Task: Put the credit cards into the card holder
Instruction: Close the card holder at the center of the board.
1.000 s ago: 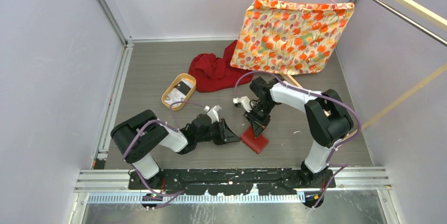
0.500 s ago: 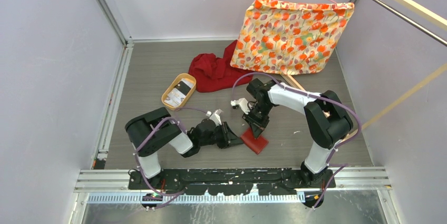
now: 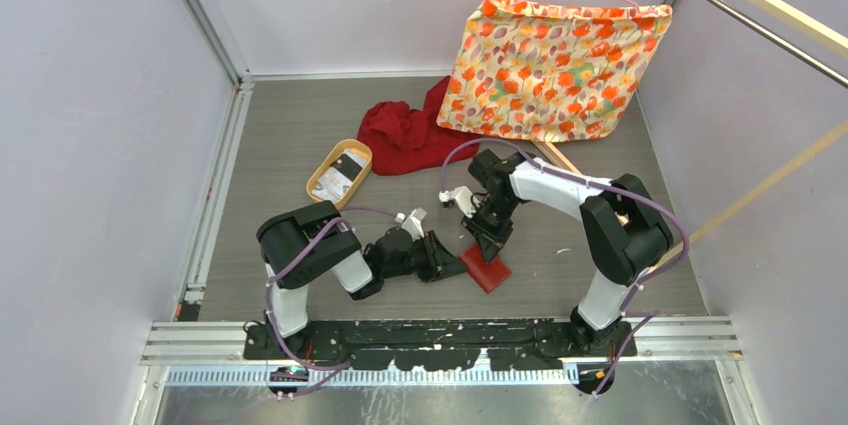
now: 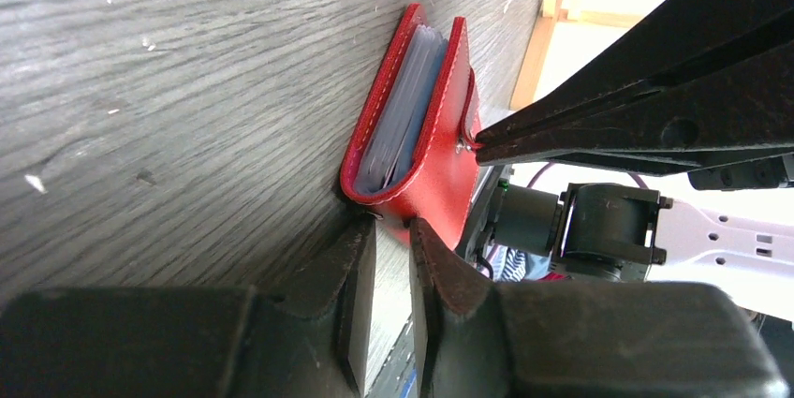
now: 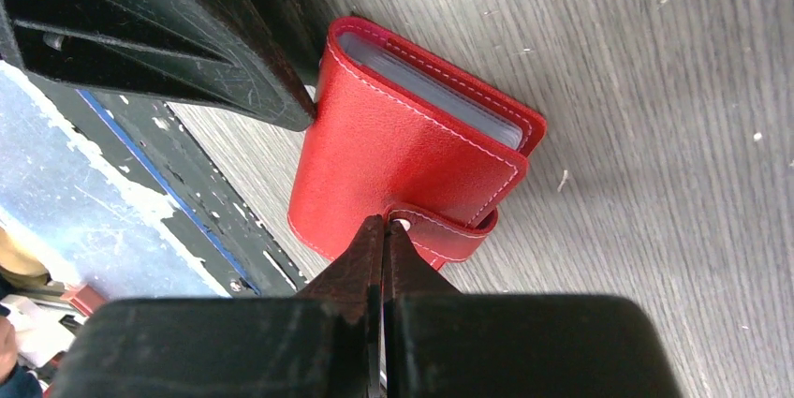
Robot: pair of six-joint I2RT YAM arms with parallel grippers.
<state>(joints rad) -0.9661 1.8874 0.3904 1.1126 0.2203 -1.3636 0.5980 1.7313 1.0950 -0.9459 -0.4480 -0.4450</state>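
The red card holder (image 3: 488,271) lies folded shut on the table near the front edge, with pale clear sleeves showing between its covers (image 4: 404,108). My right gripper (image 3: 488,243) is shut, and its tips (image 5: 385,222) press on the snap tab (image 5: 449,229) on the cover. My left gripper (image 3: 456,265) lies low on the table, with its tips (image 4: 391,226) against the card holder's folded edge. Its jaws stand a narrow gap apart with nothing between them. Whitish and dark credit cards (image 3: 342,169) lie in the tan oval tray (image 3: 322,189) at the left.
A crumpled red cloth (image 3: 405,135) lies behind the tray. A flowered cloth (image 3: 550,65) hangs on a hanger at the back right. Wooden rods (image 3: 760,195) slant along the right side. The metal base rail (image 3: 440,340) runs just in front of the card holder.
My left arm has swung right and pushed its gripper along the table up to the card holder. My right gripper has stayed on the snap tab.
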